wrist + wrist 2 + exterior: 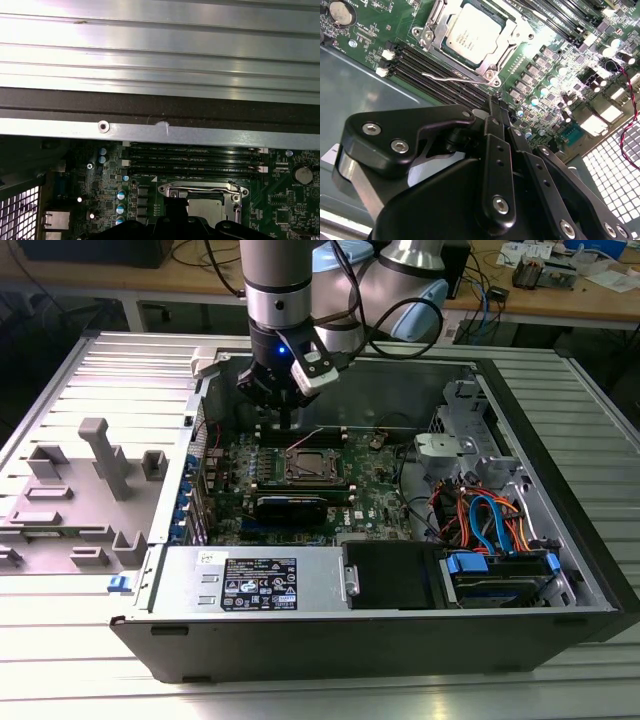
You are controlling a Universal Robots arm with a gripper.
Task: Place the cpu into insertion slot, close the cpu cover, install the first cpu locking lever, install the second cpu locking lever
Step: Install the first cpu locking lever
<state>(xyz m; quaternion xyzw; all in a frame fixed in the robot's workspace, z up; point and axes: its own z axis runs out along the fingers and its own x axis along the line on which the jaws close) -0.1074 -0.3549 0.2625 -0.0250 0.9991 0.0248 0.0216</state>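
Nearest the lens in the second wrist view is the gripper [495,104], its two fingers pressed together to a single tip, with nothing visible between them. The cpu [476,32] sits flat in the slot [490,75] — the cover [434,27] is down around it, and the silver top shows through the window. One lever [447,77], a thin wire, lies loose along the slot's edge beside the memory slots [420,60], its long axis at a slant to them. The gripper's tip stands just off the lever's near end — apart from it, as far as I can tell. In the exterior view the gripper [287,423] hangs in the upper middle of the frame. The slot [310,465] lies just below it and slightly toward the exterior view's right, on the green board [380,505].
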